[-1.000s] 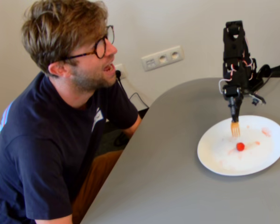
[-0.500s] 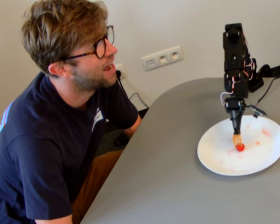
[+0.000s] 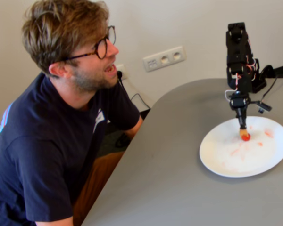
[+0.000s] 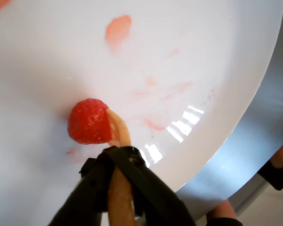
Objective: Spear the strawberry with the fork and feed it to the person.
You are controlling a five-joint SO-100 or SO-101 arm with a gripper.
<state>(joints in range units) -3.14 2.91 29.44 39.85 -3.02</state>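
At the arm's tip, the gripper point(image 4: 114, 157) appears as black clamp parts wrapped around the handle of the fork point(image 4: 119, 136) — the jaws are closed on the fork, which serves as the tool end. The fork is pale yellow-orange; in the wrist view its head curves up and to the left, and its tip meets the right side of the strawberry point(image 4: 88, 121). The tines themselves cannot be made out, so whether they have entered the fruit cannot be told.

In the fixed view the fork point(image 3: 243, 132) points downward from the black arm point(image 3: 238, 61), with the strawberry point(image 3: 245, 137) directly at its lower end. The strawberry sits over the upper-middle area of the white plate point(image 3: 217, 162), toward the plate's far rim. Pinkish juice smears point(image 4: 118, 28) mark the plate surface around it.

The plate rests near the right edge of the grey tabletop point(image 3: 170, 188). The person point(image 3: 61, 117) sits beyond the tabletop's left edge, well apart from the plate — head turned toward the arm, mouth slightly open. A white wall socket point(image 3: 164, 58) is mounted behind the table.
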